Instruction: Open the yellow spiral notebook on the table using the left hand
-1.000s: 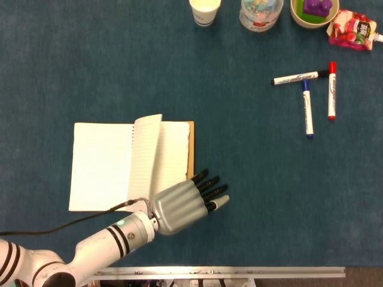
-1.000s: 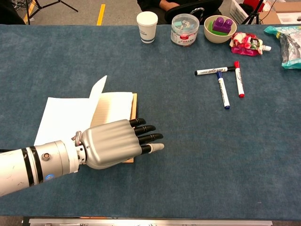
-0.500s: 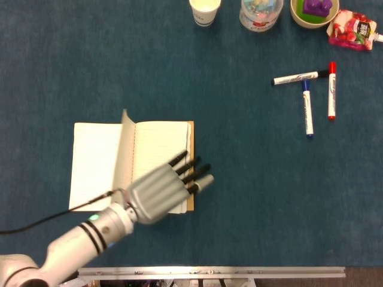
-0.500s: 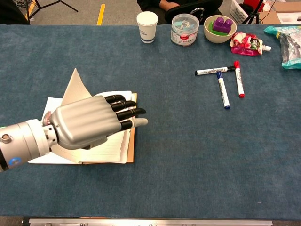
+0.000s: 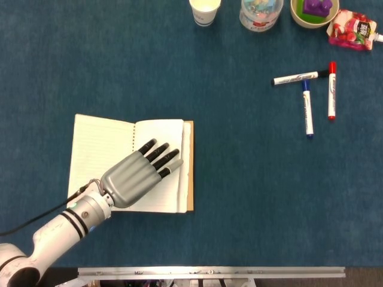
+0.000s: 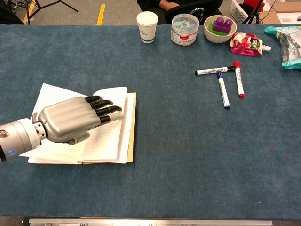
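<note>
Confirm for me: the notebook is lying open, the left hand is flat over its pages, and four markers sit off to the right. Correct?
Not quite: there are three markers, not four: a black-capped marker, a blue marker and a red marker, as the head view shows. The rest holds: the notebook lies open and the left hand is flat over its pages.

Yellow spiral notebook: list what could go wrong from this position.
1. The left hand lies flat over the lined pages of the open yellow spiral notebook; sliding it sideways could crease or drag a page.
2. Lifting off quickly might let loose pages near the spiral binding flip back.
3. Pushing could shove the notebook across the blue cloth-covered table.
</note>
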You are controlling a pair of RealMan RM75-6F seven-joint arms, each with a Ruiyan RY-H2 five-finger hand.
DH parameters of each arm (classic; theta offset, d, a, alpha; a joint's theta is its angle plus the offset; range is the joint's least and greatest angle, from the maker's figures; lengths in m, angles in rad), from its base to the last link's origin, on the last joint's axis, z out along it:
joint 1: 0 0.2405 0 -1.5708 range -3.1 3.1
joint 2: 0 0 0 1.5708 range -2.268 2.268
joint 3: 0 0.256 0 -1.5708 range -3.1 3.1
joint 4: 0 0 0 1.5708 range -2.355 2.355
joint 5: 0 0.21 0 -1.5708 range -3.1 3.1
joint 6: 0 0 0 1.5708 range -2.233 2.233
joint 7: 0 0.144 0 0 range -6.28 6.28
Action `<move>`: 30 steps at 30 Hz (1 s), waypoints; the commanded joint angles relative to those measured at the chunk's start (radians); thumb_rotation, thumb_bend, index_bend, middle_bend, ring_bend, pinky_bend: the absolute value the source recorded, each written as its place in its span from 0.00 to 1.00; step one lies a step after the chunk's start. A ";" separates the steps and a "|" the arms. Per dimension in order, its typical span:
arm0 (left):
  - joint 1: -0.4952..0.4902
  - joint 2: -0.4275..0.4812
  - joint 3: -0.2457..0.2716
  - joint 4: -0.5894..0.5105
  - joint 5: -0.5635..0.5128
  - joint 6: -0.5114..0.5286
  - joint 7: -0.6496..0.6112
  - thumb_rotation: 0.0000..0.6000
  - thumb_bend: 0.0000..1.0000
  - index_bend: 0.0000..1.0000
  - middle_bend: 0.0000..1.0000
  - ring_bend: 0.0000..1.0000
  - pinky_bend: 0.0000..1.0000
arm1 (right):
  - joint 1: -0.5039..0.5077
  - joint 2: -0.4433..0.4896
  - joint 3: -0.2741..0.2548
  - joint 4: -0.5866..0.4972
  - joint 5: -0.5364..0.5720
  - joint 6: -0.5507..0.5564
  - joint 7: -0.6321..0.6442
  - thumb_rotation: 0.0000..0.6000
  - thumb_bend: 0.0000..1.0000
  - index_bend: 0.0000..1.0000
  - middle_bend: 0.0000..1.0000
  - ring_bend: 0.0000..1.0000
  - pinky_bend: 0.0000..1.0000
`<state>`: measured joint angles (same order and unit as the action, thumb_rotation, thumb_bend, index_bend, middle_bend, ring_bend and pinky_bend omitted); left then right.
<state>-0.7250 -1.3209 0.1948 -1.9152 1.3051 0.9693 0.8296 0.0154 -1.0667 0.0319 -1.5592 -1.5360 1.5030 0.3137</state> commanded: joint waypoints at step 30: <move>0.074 -0.145 -0.033 0.136 -0.090 -0.006 -0.044 1.00 0.42 0.00 0.00 0.00 0.11 | -0.003 0.002 -0.001 0.000 0.001 0.004 0.001 1.00 0.39 0.36 0.32 0.22 0.29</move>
<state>-0.6530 -1.4695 0.1629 -1.7788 1.2172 0.9612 0.7890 0.0121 -1.0645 0.0312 -1.5592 -1.5352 1.5066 0.3147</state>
